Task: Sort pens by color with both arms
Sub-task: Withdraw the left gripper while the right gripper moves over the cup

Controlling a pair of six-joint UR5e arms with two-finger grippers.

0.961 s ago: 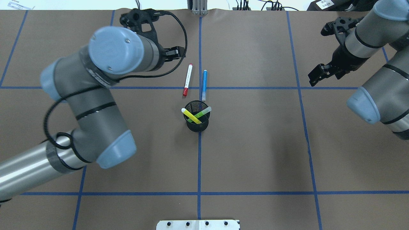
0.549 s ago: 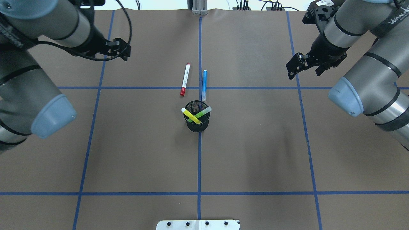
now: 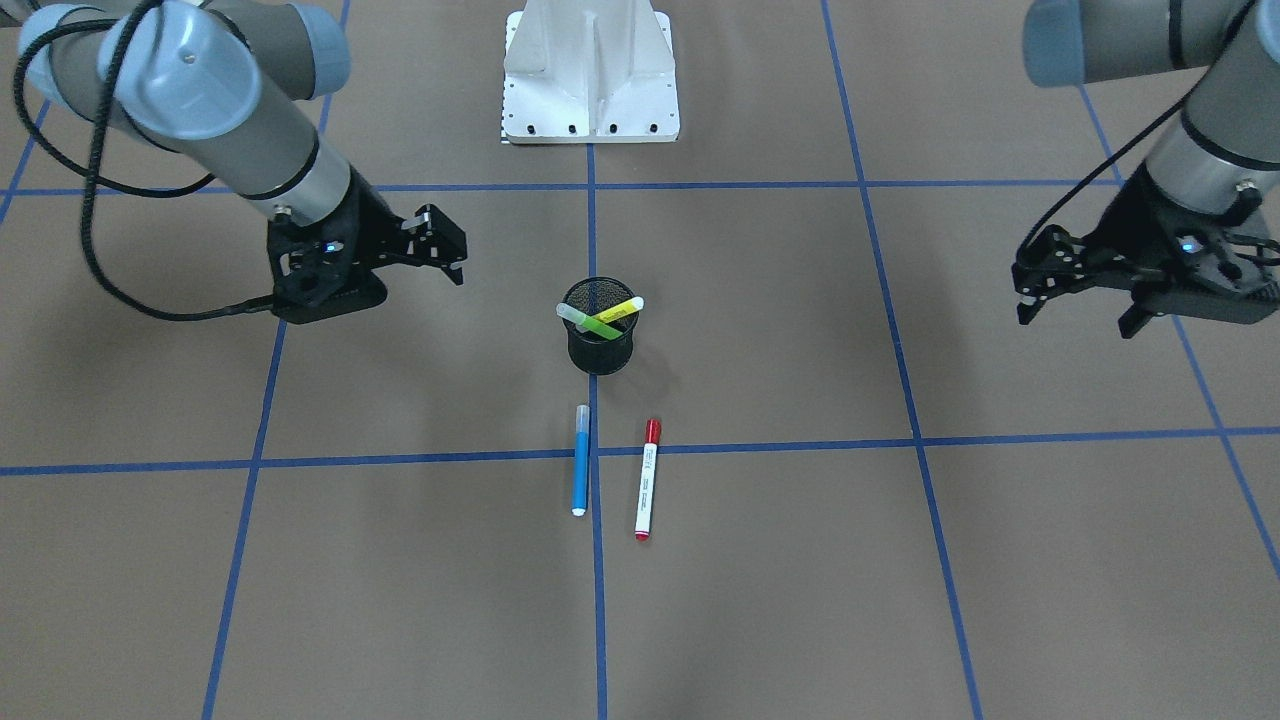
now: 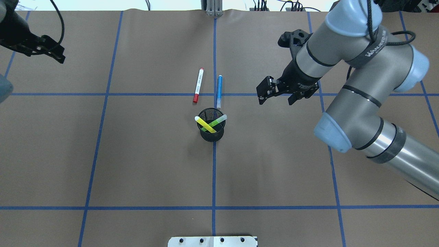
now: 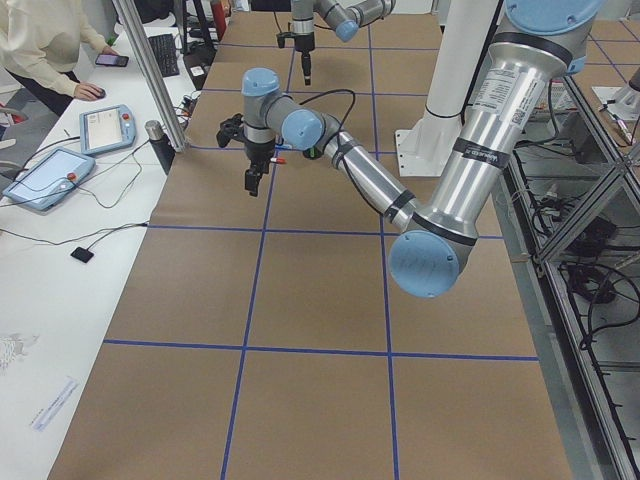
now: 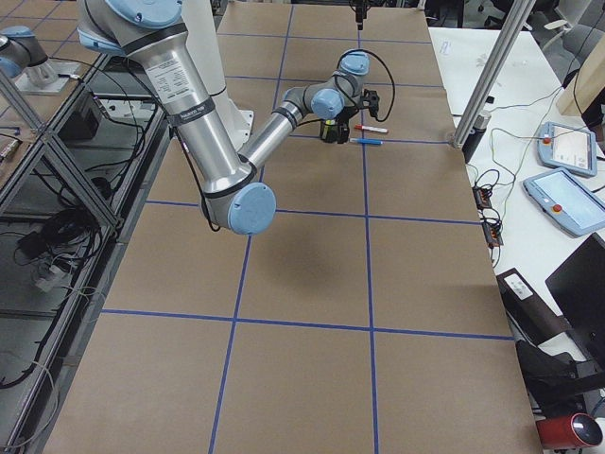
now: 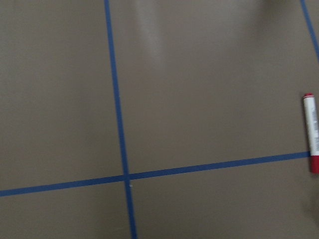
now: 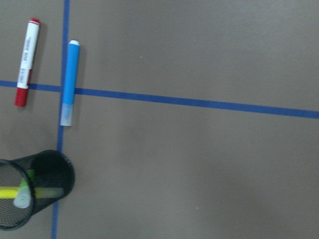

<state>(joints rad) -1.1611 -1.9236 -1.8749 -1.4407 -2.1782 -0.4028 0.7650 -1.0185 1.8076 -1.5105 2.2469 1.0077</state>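
**A:** Where do the two end effectors stand?

**B:** The right end effector (image 4: 276, 99) hangs above the bench (image 4: 137, 154), fingers spread wide, nothing between them. The left end effector (image 3: 1074, 315) is just as open and just as empty, well off toward the bench's left edge.

**A:** And the pens?

**B:** Nearest the right end effector is the blue pen (image 4: 219, 86), flat on the bench just right of the centre tape line (image 4: 214, 171). The red-capped pen (image 4: 198, 85) lies just beside it on the other side of that line, apart from it and roughly parallel. Closer to the robot stands the black mesh cup (image 4: 211, 135). The yellow pen (image 4: 205, 125) and green pen (image 4: 216, 121) lean in it, crossed, their ends poking over the rim.

**A:** So how far along is the sort?

**B:** About halfway, I'd judge — no pen is in hand, two share the cup and two lie loose. If each colour needs its own spot, yellow and green are not yet separated. The pictures don't show where any colour belongs — so I can't call even the blue and the red-capped pen placed.
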